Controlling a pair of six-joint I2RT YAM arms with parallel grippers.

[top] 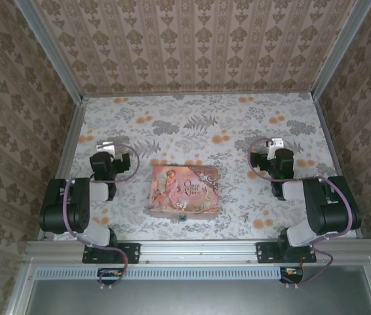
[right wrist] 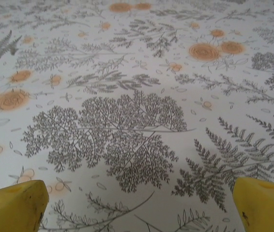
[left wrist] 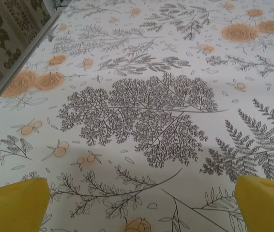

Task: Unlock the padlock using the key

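Top external suggests you've not begun — left gripper (top: 109, 147) and right gripper (top: 274, 145) both gape wide, empty; padlock (top: 181, 216) lies lower centre, just below the pink tin (top: 184, 189) — locate the key first

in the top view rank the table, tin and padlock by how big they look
1. table, by far the largest
2. tin
3. padlock, a tiny dark speck at the tin's near edge
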